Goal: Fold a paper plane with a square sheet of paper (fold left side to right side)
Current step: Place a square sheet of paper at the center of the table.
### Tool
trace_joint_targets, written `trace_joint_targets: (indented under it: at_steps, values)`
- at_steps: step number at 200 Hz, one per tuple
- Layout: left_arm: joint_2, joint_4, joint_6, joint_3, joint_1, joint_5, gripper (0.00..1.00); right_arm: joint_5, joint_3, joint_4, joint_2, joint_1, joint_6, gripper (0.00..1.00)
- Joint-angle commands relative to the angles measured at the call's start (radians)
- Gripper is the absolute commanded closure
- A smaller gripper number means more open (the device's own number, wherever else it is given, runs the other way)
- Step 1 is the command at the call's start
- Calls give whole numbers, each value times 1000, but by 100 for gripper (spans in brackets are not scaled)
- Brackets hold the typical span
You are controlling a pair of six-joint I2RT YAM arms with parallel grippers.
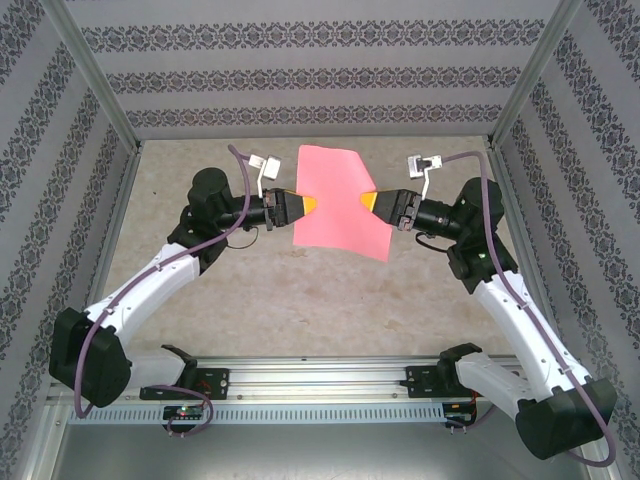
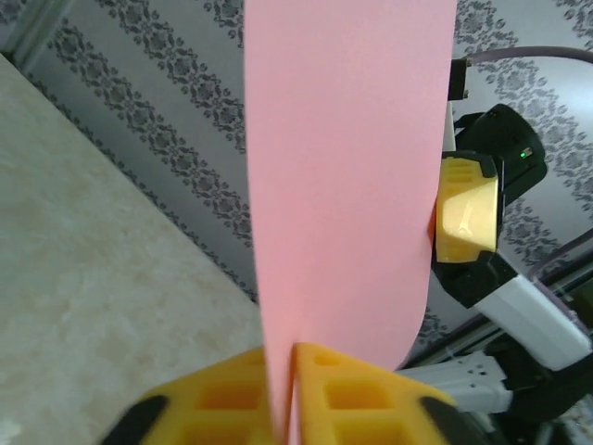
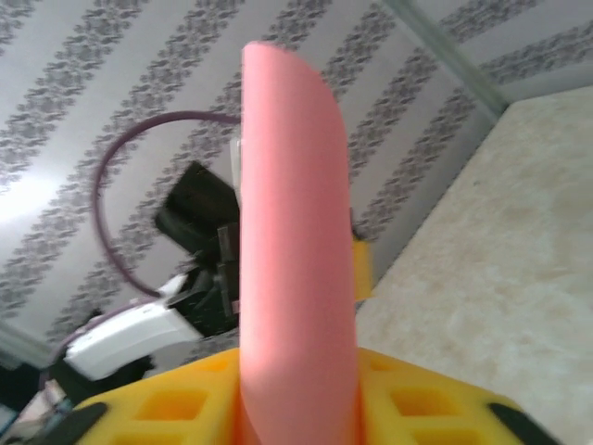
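The square sheet of paper (image 1: 335,200) is plain pink and hangs above the table between both grippers, bowed rather than flat. My left gripper (image 1: 315,206) is shut on its left edge; in the left wrist view the yellow jaws (image 2: 293,380) pinch the sheet (image 2: 343,185) with no gap. My right gripper (image 1: 366,201) meets the right edge. In the right wrist view its jaws (image 3: 296,408) stand apart, and the sheet (image 3: 296,232) curves up through the gap between them. No paper plane shape shows; the sheet is unfolded.
The beige table (image 1: 250,300) lies under the sheet, walled by patterned panels and metal posts (image 1: 100,90). A rail (image 1: 320,380) with both arm bases runs along the near edge. The opposite arm's yellow fingertip (image 2: 463,218) sits just beyond the paper.
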Motion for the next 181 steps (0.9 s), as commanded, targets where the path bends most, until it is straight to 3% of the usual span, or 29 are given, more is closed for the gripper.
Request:
trace_joint_targets:
  at_steps: [1,12,30,56,109,164,181]
  values:
    - [-9,-162,71,-3,-11,-47,100,136,-12,-218,-21,-16,-150,53]
    - [9,-242,96,-25,-11,-78,100,231,-10,-355,-12,-19,-226,39]
    - [48,-314,126,-95,-12,-133,100,361,-43,-476,5,-30,-295,28]
    - [116,-335,156,-194,-11,-207,100,460,-122,-489,27,-33,-307,22]
    - [308,-274,96,-269,-16,-345,100,511,-239,-434,131,22,-271,26]
    - [358,-317,112,-239,-25,-388,100,487,-329,-86,322,156,-51,43]
    - [359,-349,119,-219,-27,-384,91,481,-312,-21,413,181,-16,47]
